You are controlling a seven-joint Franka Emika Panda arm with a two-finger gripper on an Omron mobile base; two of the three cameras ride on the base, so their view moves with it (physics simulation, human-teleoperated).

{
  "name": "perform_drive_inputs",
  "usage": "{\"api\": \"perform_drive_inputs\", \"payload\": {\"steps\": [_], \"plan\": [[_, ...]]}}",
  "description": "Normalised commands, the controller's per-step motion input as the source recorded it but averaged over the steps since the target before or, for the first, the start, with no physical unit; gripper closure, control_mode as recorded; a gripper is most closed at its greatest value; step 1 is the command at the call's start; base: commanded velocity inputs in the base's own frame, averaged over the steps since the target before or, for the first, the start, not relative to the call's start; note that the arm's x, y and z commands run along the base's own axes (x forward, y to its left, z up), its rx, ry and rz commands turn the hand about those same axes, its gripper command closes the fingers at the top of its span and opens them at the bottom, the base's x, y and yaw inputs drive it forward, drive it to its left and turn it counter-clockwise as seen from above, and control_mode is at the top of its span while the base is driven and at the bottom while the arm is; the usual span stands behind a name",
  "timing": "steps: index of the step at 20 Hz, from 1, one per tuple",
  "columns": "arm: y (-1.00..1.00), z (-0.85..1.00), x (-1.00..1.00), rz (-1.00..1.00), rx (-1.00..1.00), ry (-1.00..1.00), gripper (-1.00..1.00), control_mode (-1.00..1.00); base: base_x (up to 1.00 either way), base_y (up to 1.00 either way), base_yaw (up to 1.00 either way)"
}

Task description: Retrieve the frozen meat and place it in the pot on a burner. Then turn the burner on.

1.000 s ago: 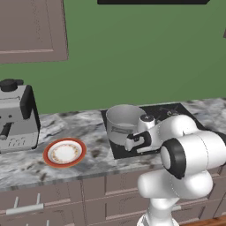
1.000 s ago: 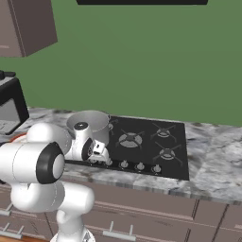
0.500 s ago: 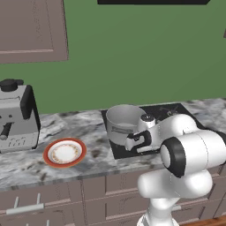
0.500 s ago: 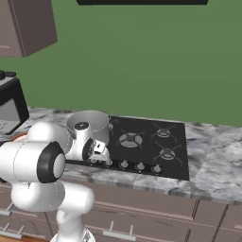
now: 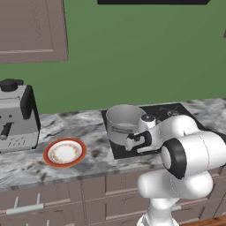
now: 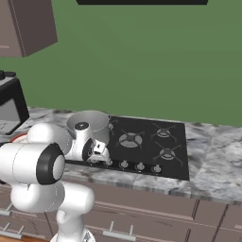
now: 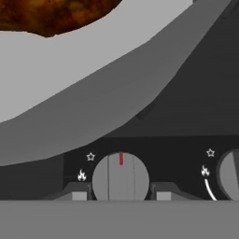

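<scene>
On the cooktop's (image 6: 156,146) near-left burner, the pot (image 5: 122,123) with the frozen meat (image 7: 56,14) inside, gripper (image 7: 121,193) low at the front edge, fingertips (image 7: 78,193) straddling a grey knob (image 7: 120,177), red mark up.

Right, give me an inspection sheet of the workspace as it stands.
Surface: marble counter with a black cooktop.
Job's things: pot on the cooktop's left burner; frozen meat inside it.
Clutter: orange-rimmed plate; coffee machine.
Gripper: gripper straddling a burner knob, fingertips beside it; contact cannot be told.
Cables: nothing seen.
Surroundings: green wall, upper cabinet, drawers below.
</scene>
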Motion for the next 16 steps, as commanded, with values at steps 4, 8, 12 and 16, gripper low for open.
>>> {"api": "perform_drive_inputs", "payload": {"steps": [4, 8, 12, 16], "plan": [[-0.02, 0.00, -0.07, 0.01, 0.00, 0.00, 1.00, -1.00, 0.00, 0.00, 0.00], [-0.07, 0.00, -0.01, 0.09, 0.00, 0.00, 1.00, -1.00, 0.00, 0.00, 0.00], [-0.02, -0.03, -0.01, 0.15, 0.00, 0.00, 1.00, -1.00, 0.00, 0.00, 0.00], [0.00, 0.00, 0.00, 0.18, 0.00, 0.00, 1.00, -1.00, 0.00, 0.00, 0.00]]}}
